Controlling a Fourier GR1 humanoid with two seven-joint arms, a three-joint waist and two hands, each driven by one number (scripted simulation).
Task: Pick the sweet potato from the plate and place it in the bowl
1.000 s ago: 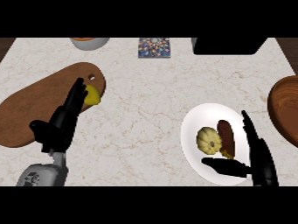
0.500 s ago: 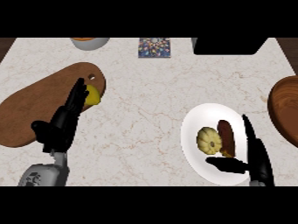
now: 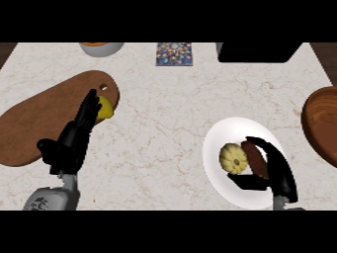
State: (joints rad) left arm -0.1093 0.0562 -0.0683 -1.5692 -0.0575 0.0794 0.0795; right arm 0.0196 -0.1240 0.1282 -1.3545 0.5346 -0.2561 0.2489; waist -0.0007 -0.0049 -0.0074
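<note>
Head view: right hand is curling around the sweet potato on the plate, lower right, for lifting toward the bowl. Left hand is resting spread, lower left.

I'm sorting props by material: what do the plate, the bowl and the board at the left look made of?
The plate looks like glazed ceramic: plain white and smooth. The bowl seems to be polished wood: reddish brown, with swirling grain. The board also looks wooden: matte brown, with a hanging hole.

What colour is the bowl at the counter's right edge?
Reddish-brown, wood-grained bowl, seen in the head view.
</note>
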